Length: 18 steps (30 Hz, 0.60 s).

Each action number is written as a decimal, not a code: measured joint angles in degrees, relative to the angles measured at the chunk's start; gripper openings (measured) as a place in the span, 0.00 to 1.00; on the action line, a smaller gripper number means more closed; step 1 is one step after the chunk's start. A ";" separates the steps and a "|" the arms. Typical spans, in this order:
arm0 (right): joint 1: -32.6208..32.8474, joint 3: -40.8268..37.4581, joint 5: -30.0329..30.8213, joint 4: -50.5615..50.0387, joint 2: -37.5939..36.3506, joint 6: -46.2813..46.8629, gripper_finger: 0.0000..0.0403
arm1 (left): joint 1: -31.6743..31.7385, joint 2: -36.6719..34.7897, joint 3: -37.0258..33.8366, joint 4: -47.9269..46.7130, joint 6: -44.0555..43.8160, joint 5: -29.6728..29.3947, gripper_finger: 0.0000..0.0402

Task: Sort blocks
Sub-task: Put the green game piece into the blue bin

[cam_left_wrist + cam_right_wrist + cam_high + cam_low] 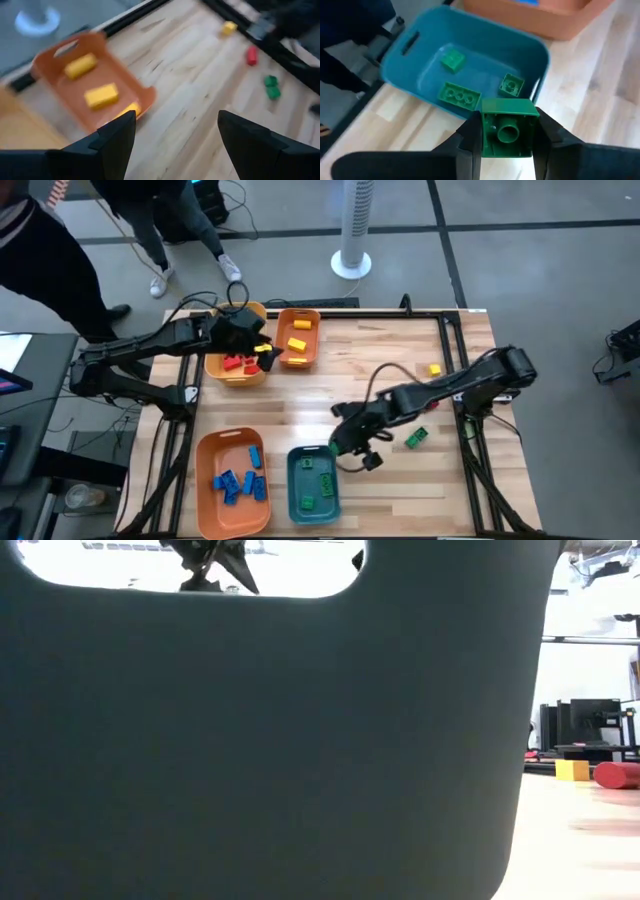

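Observation:
My right gripper (507,142) is shut on a green block (508,131), just off the right rim of the teal bin (470,60). In the high view this gripper (350,446) hangs between the bin (313,483) and a loose green block (416,438). Three green blocks (460,95) lie on the teal bin's floor. My left gripper (175,140) stands open with nothing between its fingers, beside the orange bin (75,80) of yellow blocks. Yellow (229,27), red (251,55) and green (271,86) blocks lie loose on the table. My right gripper pinches the green block by two opposite side walls (485,135) between its two fingers. The fingers slant down toward the table's near left. The block's hollow underside (509,134) faces back toward the wrist, and the block is lifted clear of the table.
A yellow bin (235,365) with red blocks stands at the far left under my left arm. An orange bin (232,480) with blue blocks sits at the near left beside the teal one. In the low view the teal bin's wall (260,740) hides most of the table. People stand beyond the far left corner.

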 joint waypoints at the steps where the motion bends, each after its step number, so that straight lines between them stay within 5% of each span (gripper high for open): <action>1: 0.33 -0.03 -0.06 1.08 1.55 -0.11 0.27 | 0.00 0.00 0.00 -1.15 -2.39 -0.94 0.68; 18: 2.12 21.76 -7.66 -2.65 21.47 -5.11 0.27 | 0.00 0.00 0.00 -7.09 -14.38 -5.55 0.68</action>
